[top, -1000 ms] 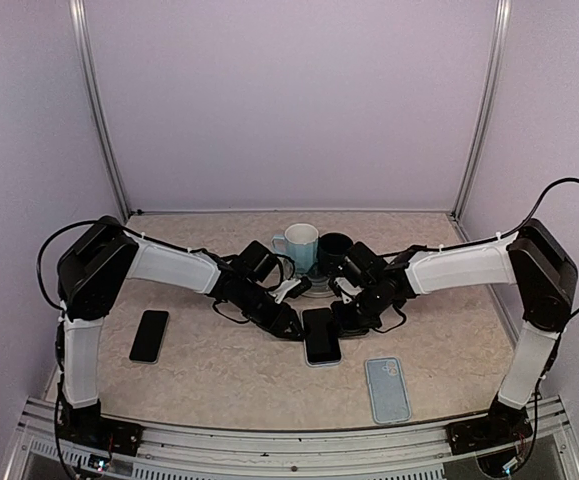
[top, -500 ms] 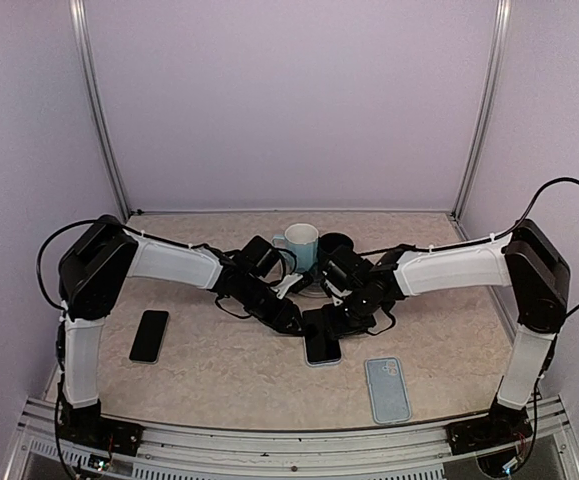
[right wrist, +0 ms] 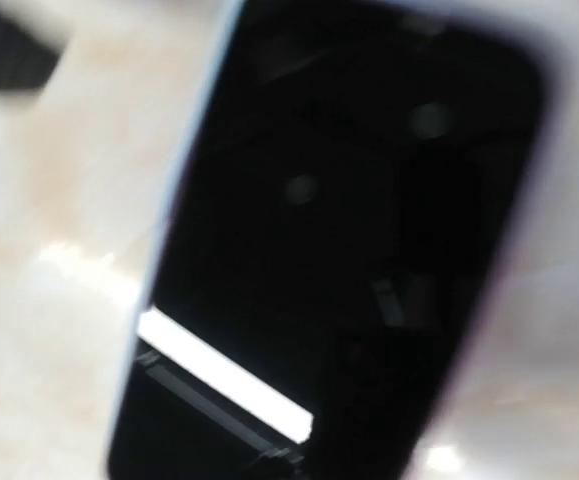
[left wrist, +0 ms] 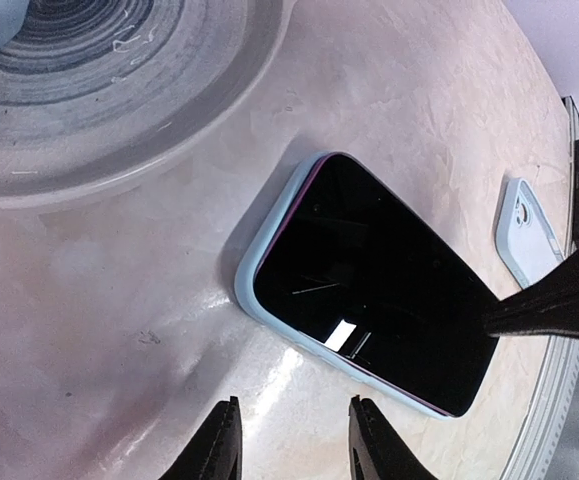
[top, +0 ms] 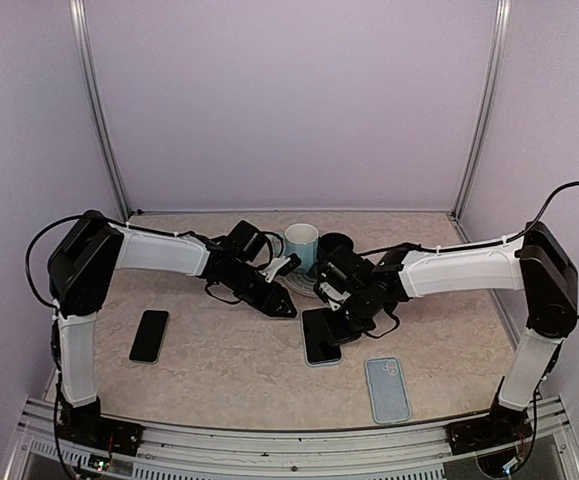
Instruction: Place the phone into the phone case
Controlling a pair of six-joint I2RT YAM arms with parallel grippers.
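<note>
Where the two arms meet in the middle of the table (top: 219, 380), the phone (top: 321, 337) lies flat with its dark screen up. It sits inside the phone case (left wrist: 245, 290), and the light blue rim of the case shows round its edges. A thin pink line runs between the rim and the screen on one side.

The left gripper (top: 286, 307) is low over the table at about 10 o'clock from the phone, close by but not touching it. In the left wrist view its two fingers (left wrist: 219, 445) have a small gap between them and nothing is in the gap.

The right gripper's fingertips are over the phone's right side at about 4 o'clock. The right wrist view is blurry and full of black screen, so I cannot tell how its jaws stand or if they touch the phone.

A light blue mug (top: 301, 243) and a black cup (top: 335, 245) stand side by side at 12 o'clock from the phone, by a grey plate (left wrist: 119, 100). A second phone (top: 149, 335) lies well apart at 9 o'clock. A spare case (top: 387, 390) lies at 5 o'clock.
</note>
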